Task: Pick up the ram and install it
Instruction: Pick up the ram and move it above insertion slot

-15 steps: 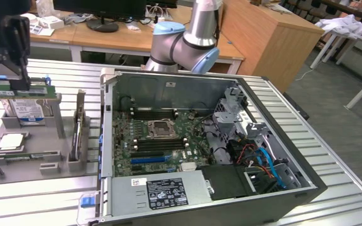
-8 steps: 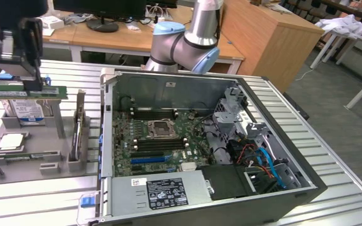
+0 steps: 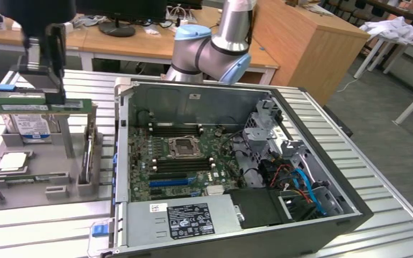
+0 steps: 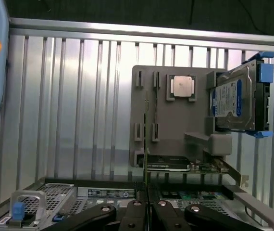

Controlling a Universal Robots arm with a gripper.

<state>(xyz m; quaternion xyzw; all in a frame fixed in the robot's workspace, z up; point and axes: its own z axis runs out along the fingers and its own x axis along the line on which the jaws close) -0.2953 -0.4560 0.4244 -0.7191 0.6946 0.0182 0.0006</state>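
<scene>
- The fingers [image 3: 51, 86] [image 4: 133, 215] are pinched almost fully together on the ram [image 3: 6, 104] [image 4: 146, 139], gripping it near the middle of its length.
- The ram hangs level in the air, long side horizontal, on the exterior view's left. It is clear of the grey holder tray [image 3: 45, 177] [image 4: 175, 120] below it.
- A blue-labelled hard drive [image 3: 30, 129] [image 4: 233, 101] stands upright at the tray's far end, just under the ram. A processor [image 3: 13, 161] [image 4: 182, 86] lies flat nearer.
- The open computer case [image 3: 192, 99] lies on the slatted metal surface [image 3: 41, 226] [image 4: 79, 106], beside the tray on the exterior view's right.
- Black memory slots [image 3: 178, 129] run across the case's motherboard [image 3: 185, 180], well apart from the ram.
</scene>
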